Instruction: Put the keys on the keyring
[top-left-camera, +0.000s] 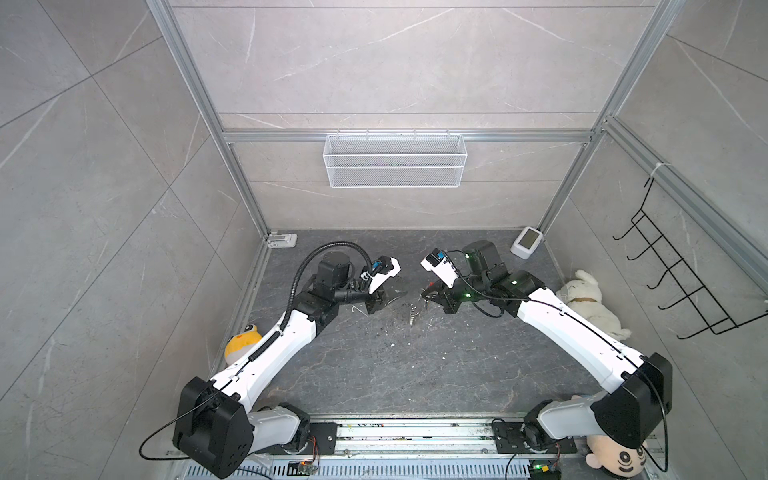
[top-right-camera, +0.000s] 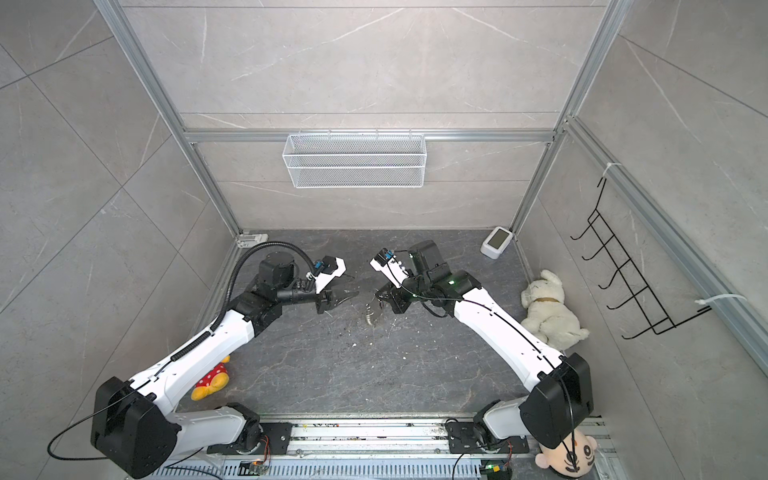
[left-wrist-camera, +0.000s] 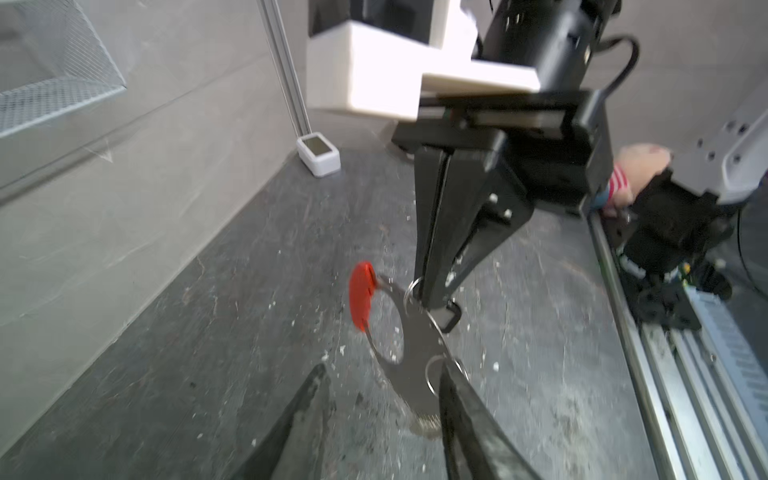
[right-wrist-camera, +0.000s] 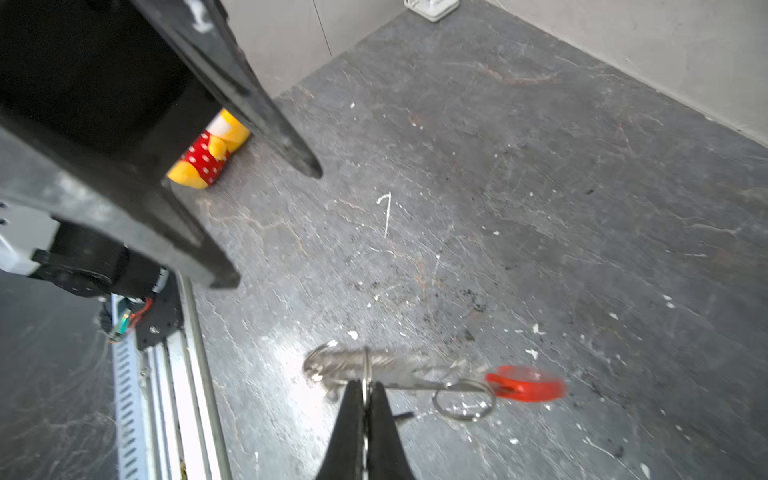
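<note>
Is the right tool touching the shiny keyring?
Touching. The right wrist view shows the right tool shut, with the thin wire of the keyring pinched between its tips.

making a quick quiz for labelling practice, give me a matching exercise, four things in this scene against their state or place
Things:
1 left end effector
2 right end effector
3 white plush dog
4 mesh basket

States or places:
a hanging on the back wall
b shut on the keyring
c open
d lying by the right wall

Pairs: 1-c; 2-b; 3-d; 4-a
</note>
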